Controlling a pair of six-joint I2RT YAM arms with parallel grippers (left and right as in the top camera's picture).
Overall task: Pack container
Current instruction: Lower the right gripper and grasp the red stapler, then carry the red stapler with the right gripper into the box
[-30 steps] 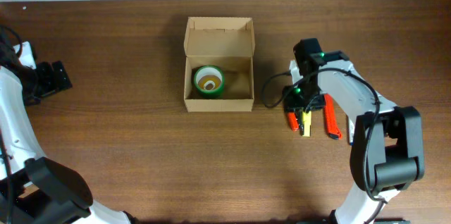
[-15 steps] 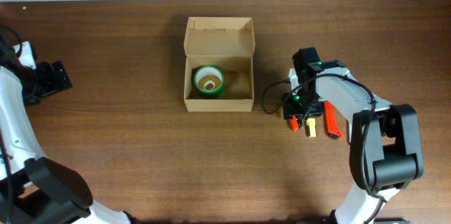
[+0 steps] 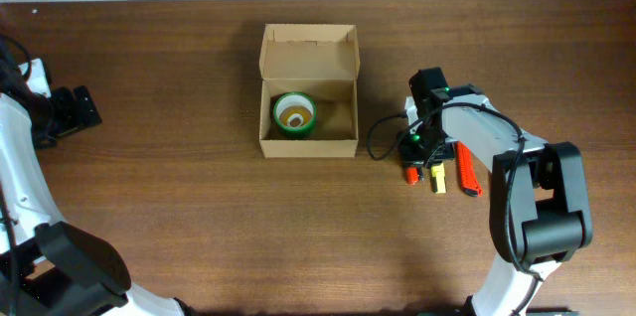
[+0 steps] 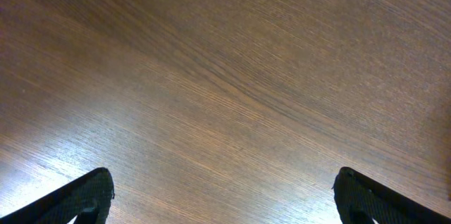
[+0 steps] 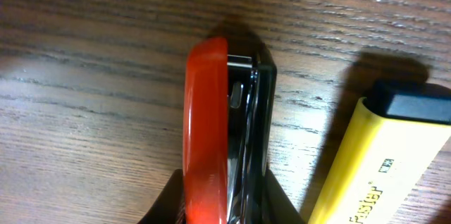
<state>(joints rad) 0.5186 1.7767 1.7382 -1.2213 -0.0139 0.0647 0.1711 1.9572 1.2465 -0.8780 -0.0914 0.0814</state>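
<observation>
Right gripper (image 5: pixel 227 206) clamped on red-and-black tool (image 5: pixel 211 125), 3 o'clock of container (image 3: pixel 308 146). Yellow marker (image 5: pixel 359 160) just beside it. Left gripper (image 4: pixel 225 197) spread wide, holding nothing, at table's (image 4: pixel 225 76) 9 o'clock edge.

Overhead looks straight down; right wrist view hugs the table (image 4: pixel 225 76) — right shares the red stapler (image 5: pixel 208 132).
</observation>
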